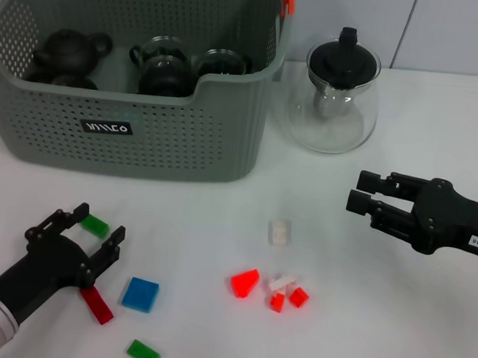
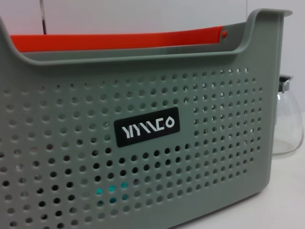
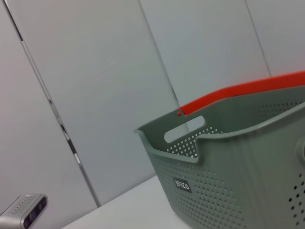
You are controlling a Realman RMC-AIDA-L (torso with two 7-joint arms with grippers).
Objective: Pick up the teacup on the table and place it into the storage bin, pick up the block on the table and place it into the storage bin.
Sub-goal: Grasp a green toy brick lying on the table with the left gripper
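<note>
Altogether, two green, one blue and one dark red flat blocks (image 1: 140, 294) lie at lower left around the left gripper (image 1: 97, 237), whose jaws are spread and empty. One dark teapot and two glass vessels sit inside the perforated grey-green plastic storage bin (image 1: 169, 134) at upper left. The right gripper (image 1: 361, 192) hovers at right, jaws spread.

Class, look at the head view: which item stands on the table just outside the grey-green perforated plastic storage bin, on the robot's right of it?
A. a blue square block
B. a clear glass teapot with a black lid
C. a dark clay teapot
B: the clear glass teapot with a black lid stands beside the grey-green perforated plastic storage bin.
</note>
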